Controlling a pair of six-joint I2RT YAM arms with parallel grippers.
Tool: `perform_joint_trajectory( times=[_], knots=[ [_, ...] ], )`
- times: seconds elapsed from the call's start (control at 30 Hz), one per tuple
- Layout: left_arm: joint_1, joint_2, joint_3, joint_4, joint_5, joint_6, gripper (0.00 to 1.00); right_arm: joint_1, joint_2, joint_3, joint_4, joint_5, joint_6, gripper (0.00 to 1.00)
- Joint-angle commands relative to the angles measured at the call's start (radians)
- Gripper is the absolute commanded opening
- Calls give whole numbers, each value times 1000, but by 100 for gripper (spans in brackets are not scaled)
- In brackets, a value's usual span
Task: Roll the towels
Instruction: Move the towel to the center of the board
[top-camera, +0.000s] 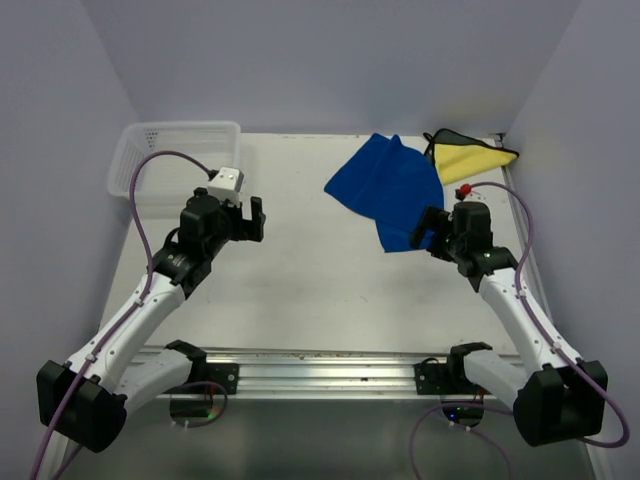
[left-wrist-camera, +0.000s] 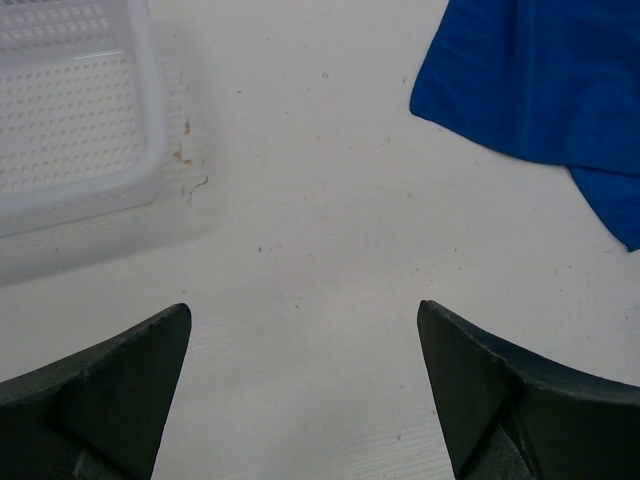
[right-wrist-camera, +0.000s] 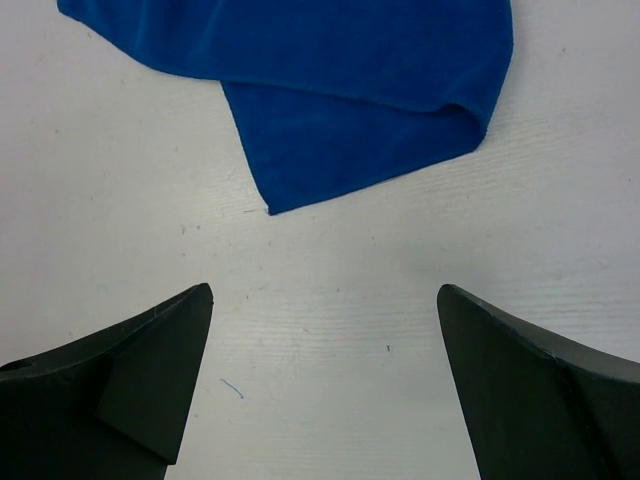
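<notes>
A blue towel (top-camera: 385, 185) lies loosely folded on the table at the back right. It shows in the right wrist view (right-wrist-camera: 330, 80) and at the top right of the left wrist view (left-wrist-camera: 540, 85). A yellow towel with a dark edge (top-camera: 468, 157) lies to the right of it near the back wall. My left gripper (top-camera: 243, 219) is open and empty over bare table, left of the blue towel (left-wrist-camera: 303, 318). My right gripper (top-camera: 431, 232) is open and empty, hovering at the blue towel's near right corner (right-wrist-camera: 325, 300).
A white perforated plastic basket (top-camera: 180, 160) stands at the back left, also in the left wrist view (left-wrist-camera: 75, 130). Walls close in the table on the left, back and right. A metal rail (top-camera: 320, 370) runs along the near edge.
</notes>
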Motion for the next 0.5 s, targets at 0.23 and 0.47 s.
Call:
perform_joint_trajectory(
  times=[0.23, 0.47],
  knots=[
    [-2, -28, 32, 3, 23, -18, 100, 35, 183, 87, 120, 51, -20, 99],
    [-2, -28, 35, 0, 38, -20, 100, 182, 503, 364, 76, 155, -80, 99]
  ],
)
